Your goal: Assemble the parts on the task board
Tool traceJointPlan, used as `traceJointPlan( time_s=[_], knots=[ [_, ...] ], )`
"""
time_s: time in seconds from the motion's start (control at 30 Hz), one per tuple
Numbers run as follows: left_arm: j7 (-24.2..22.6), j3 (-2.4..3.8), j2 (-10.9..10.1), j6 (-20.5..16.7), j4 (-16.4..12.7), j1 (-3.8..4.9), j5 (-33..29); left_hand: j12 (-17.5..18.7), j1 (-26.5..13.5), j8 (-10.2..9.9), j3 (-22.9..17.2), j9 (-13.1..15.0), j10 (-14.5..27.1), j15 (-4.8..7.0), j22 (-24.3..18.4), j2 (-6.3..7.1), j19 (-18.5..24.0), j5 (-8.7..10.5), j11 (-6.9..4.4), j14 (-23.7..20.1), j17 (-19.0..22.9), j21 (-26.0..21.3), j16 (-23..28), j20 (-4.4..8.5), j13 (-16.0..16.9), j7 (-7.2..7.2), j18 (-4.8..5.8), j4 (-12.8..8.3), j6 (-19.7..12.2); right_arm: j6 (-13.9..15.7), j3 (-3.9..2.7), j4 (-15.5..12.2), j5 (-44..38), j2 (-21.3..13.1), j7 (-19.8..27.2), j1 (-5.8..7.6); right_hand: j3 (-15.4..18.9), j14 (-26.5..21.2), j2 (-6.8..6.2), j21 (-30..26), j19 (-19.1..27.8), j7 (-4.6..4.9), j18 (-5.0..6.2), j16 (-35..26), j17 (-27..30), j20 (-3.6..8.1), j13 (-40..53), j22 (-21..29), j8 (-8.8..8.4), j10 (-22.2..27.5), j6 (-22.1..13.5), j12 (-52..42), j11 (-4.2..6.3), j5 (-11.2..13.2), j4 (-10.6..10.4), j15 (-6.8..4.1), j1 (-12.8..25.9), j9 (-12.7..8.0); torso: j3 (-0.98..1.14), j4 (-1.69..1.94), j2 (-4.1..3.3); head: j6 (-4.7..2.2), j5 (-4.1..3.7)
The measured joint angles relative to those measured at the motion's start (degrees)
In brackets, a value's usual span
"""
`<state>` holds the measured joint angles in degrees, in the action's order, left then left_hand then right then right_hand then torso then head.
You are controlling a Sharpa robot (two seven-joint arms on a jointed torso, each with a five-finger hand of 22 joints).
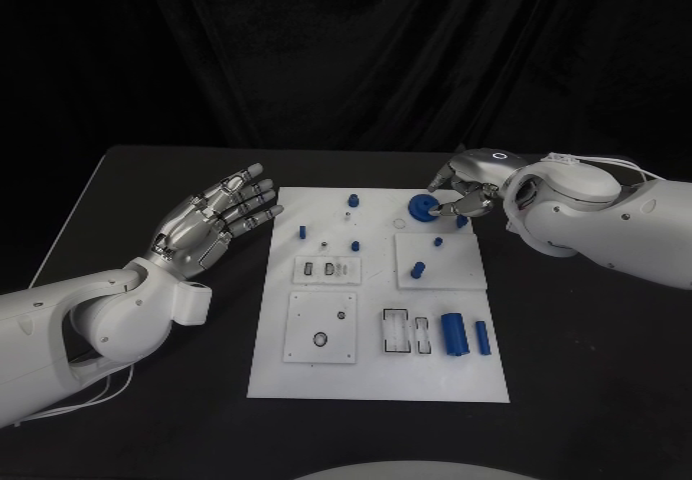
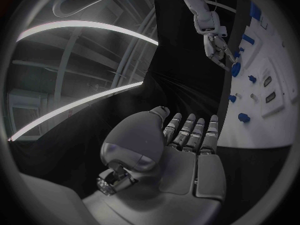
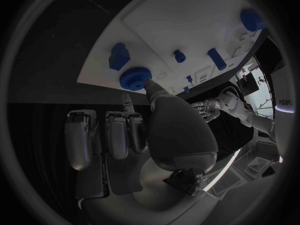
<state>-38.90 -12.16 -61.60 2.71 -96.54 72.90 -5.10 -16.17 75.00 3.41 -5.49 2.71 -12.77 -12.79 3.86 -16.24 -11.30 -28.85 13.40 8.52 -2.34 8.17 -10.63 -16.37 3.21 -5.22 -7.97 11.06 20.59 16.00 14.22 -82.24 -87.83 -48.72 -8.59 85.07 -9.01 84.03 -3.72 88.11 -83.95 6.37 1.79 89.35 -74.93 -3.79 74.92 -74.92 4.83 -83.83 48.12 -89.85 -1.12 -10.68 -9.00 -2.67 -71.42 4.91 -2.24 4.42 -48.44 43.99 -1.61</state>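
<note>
The white task board [image 1: 378, 380] lies mid-table with several small blue parts on it. At its far edge sits a blue round toothed part [image 1: 420, 207] [image 3: 135, 76]. My right hand [image 1: 469, 190] [image 3: 156, 125] is over that corner. Its thumb and one finger reach for the part's rim, and the other fingers are curled in. The left wrist view shows the same hand [image 2: 215, 47] above the round part [image 2: 235, 69]. My left hand [image 1: 216, 215] [image 2: 181, 150] hovers off the board's left side, fingers straight and apart, holding nothing.
Blue pegs [image 1: 351, 199] [image 1: 303, 231] [image 1: 417, 269] stand on the board's far half. Two long blue pieces [image 1: 453, 333] [image 1: 482, 338] lie by the slotted frames [image 1: 408, 332] at the near right. Raised square plates [image 1: 322, 327] [image 1: 440, 260] sit on the board. Black table surrounds it.
</note>
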Motion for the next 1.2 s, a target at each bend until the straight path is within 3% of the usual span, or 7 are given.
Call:
traceJointPlan(
  time_s=[0.6,0.77,0.93,1.07,1.1,1.17,1.2],
  knots=[
    [0.0,0.0,0.2,0.26,0.51,0.0,0.0,0.0,0.0,0.0,-0.24,0.0,0.0,0.0,0.0,0.0,0.0,0.0,0.0,0.0,0.0,0.0,0.0,0.0,0.0,0.0,0.0,-0.24,0.0,-0.73,0.0,1.45,-0.17,2.04,-0.52,-0.77,0.31,0.0,0.5,0.0,0.0,0.26,0.01,0.0,0.01,0.0,-0.01,0.01,1.23,0.0,3.43,0.0,0.0,-1.76,0.31,0.0,0.02,1.2,-0.04,-0.01,0.03,0.42,-0.07],
    [0.0,0.0,0.31,0.35,0.64,-0.01,0.0,0.0,0.0,0.0,-0.24,0.0,0.0,0.0,0.0,0.0,0.0,0.0,0.0,0.0,0.0,0.0,0.0,0.0,0.0,0.0,0.0,-0.24,0.0,-0.93,-0.07,1.63,-0.23,2.39,-0.71,-0.78,-0.86,0.0,1.53,0.0,0.0,0.25,0.0,0.0,0.01,0.0,-0.01,0.01,1.88,0.0,5.42,0.0,0.0,-6.55,1.85,0.0,-1.27,1.83,-0.04,0.01,0.03,0.43,-0.1],
    [0.0,0.0,0.32,0.48,0.71,-0.01,0.0,-0.2,0.0,0.0,-0.63,0.0,0.0,0.0,0.0,0.0,0.0,0.0,0.0,0.0,0.0,0.0,0.0,0.0,0.0,-0.21,0.0,-0.16,-0.21,-0.96,-0.18,1.64,-0.47,2.49,-0.78,-0.78,-2.91,0.0,0.89,0.0,0.0,0.71,0.01,-0.36,0.01,0.0,-0.01,0.01,2.75,0.0,7.73,0.0,0.0,-12.04,4.85,0.01,-3.61,2.12,-0.04,0.01,0.03,0.32,-0.06],
    [0.0,0.0,0.35,0.55,0.8,-0.01,0.0,-0.2,0.0,0.0,-0.63,0.0,0.0,0.0,0.0,0.0,0.0,0.0,0.0,0.0,0.0,0.0,0.0,0.0,0.0,-0.21,0.0,-0.16,-0.21,-0.96,-0.33,1.48,-0.82,2.49,-0.84,-0.75,-3.98,0.0,0.63,-0.31,0.0,0.99,0.01,-0.38,0.01,0.0,-0.01,0.01,2.76,-0.15,8.01,0.0,-0.16,-12.86,6.86,0.01,-5.45,2.03,-0.04,0.01,0.03,0.05,0.03],
    [0.0,0.0,0.36,0.57,0.83,-0.01,0.0,-0.2,0.0,0.0,-0.63,0.0,0.0,0.0,0.0,0.0,0.0,0.0,0.0,0.0,0.0,0.0,0.0,0.0,0.0,-0.21,-0.01,-0.16,-0.21,-0.96,-0.34,1.43,-0.93,2.49,-0.86,-0.74,-4.17,0.0,0.63,-0.31,0.0,1.0,0.01,-0.38,0.01,0.0,-0.01,0.01,2.75,-0.16,8.01,0.0,-0.16,-12.86,7.27,0.02,-5.45,1.92,-0.04,0.0,0.03,0.01,0.05],
    [0.0,0.0,0.37,0.62,0.87,-0.01,0.0,-0.19,0.0,0.0,-0.63,0.0,0.12,0.0,0.0,0.0,0.0,0.0,0.11,0.0,0.0,0.0,0.0,0.0,0.0,-0.21,0.0,-0.16,-0.21,-0.97,-0.35,1.28,-1.19,2.49,-0.89,-0.74,-4.42,0.0,0.77,-0.31,0.0,1.0,0.01,-0.38,0.01,0.0,-0.01,0.01,2.76,-0.16,8.01,0.0,-0.16,-12.86,7.95,0.02,-6.51,-2.5,-0.03,0.0,0.03,-0.14,0.08],
    [0.0,0.0,0.37,0.64,0.87,-0.01,0.0,-0.19,0.0,0.0,-0.63,0.0,0.22,0.0,0.0,0.0,0.0,0.0,0.2,0.0,0.0,0.0,0.0,0.0,0.0,-0.21,0.0,-0.16,-0.21,-0.96,-0.36,1.21,-1.32,2.49,-0.9,-0.74,-4.58,0.0,0.85,-0.31,0.0,1.0,0.02,-0.38,0.01,0.0,-0.01,0.01,2.75,-0.16,8.01,0.0,-0.16,-13.09,8.24,0.02,-6.74,-3.27,-0.03,0.0,0.03,-0.17,0.08]
  ],
)
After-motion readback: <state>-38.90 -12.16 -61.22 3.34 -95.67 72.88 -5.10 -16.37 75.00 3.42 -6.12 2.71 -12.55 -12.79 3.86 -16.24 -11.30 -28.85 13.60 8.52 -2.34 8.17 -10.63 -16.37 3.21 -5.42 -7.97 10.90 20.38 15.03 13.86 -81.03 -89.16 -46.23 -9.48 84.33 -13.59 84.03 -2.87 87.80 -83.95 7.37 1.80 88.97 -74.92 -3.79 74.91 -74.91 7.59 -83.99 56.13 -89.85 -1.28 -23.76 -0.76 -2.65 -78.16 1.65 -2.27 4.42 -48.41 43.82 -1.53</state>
